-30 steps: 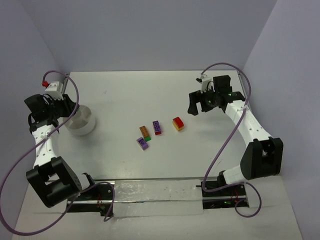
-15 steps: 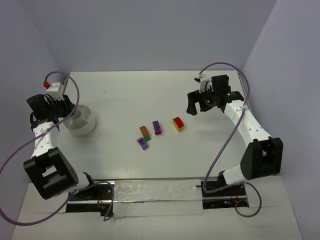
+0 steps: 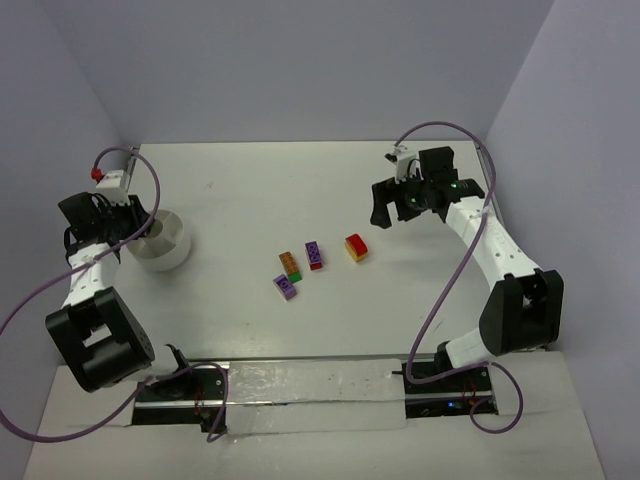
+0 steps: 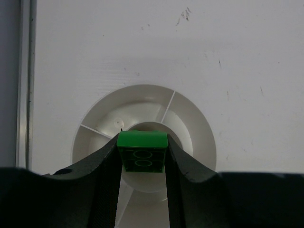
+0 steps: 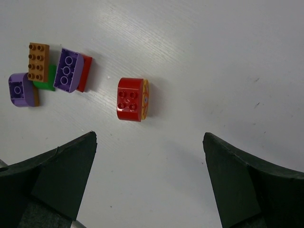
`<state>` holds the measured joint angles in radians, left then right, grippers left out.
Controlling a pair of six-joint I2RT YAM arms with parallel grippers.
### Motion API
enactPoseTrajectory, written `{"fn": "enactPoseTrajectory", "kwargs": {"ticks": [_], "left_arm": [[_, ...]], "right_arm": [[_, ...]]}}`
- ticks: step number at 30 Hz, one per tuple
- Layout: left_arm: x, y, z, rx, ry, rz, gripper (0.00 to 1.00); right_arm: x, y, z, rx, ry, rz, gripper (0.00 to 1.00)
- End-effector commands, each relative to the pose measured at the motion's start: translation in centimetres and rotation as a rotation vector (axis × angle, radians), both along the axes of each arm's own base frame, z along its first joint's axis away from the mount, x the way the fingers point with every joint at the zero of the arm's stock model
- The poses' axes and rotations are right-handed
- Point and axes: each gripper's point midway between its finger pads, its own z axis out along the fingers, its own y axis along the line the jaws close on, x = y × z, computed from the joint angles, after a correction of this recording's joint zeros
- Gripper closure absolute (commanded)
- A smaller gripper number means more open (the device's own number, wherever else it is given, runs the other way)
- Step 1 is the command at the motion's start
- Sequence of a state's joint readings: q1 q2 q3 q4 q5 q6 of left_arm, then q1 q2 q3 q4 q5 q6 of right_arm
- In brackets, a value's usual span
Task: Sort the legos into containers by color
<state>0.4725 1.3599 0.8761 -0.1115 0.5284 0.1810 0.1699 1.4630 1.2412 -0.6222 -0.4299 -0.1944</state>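
My left gripper (image 4: 142,142) is shut on a green brick (image 4: 142,151) and holds it over the round white tub (image 4: 190,128), which is split into compartments. In the top view the left gripper (image 3: 135,228) is at the left rim of the tub (image 3: 168,252). My right gripper (image 5: 149,137) is open and empty, above the table to the right of the red-and-yellow brick (image 5: 132,99). Left of that brick lie an orange brick (image 5: 38,61), a purple brick (image 5: 69,70), a red brick (image 5: 84,72), a second green brick (image 5: 45,81) and a curved purple brick (image 5: 23,89).
The brick cluster (image 3: 300,268) lies mid-table, with the red-and-yellow brick (image 3: 356,247) to its right and the right gripper (image 3: 385,212) beyond it. A metal rail (image 4: 24,80) runs along the table's left edge by the tub. Walls close in on three sides.
The left arm has shifted slightly by the tub, still holding the green brick. The right gripper has hardly moved. The loose bricks have not moved.
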Motion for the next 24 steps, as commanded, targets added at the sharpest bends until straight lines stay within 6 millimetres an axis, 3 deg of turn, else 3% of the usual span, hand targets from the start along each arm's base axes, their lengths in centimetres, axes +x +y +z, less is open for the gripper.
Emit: {"fn": "enactPoseTrajectory", "kwargs": {"ticks": [1,7,12,16,17,21,24], "left_arm": [[0.8,0.7,0.9,0.031,-0.037,0.004,0.6],[0.9,0.6,2.2,0.03,-0.058,-0.003,0.45],[1.0,0.2,3.8,0.027,-0.08,-0.015,0.41],[0.9,0.0,5.9,0.031,-0.119,-0.018,0.4],[0.9,-0.1,7.4,0.038,-0.151,-0.02,0.39],[0.9,-0.9,12.2,0.021,-0.242,-0.02,0.36],[0.8,-1.2,13.7,0.032,-0.254,0.012,0.36]], "right_arm": [[1.0,0.7,2.1,0.012,-0.05,0.002,0.0],[1.0,1.7,2.8,0.006,-0.064,0.02,0.0],[1.2,3.0,3.7,-0.004,-0.077,0.017,0.0],[1.3,4.8,4.5,0.004,-0.085,0.006,0.0],[1.6,5.3,4.9,0.003,-0.09,-0.014,0.0],[1.5,10.3,5.1,-0.023,-0.069,-0.027,0.1],[0.7,14.6,4.3,-0.044,0.028,-0.009,0.09]]}}
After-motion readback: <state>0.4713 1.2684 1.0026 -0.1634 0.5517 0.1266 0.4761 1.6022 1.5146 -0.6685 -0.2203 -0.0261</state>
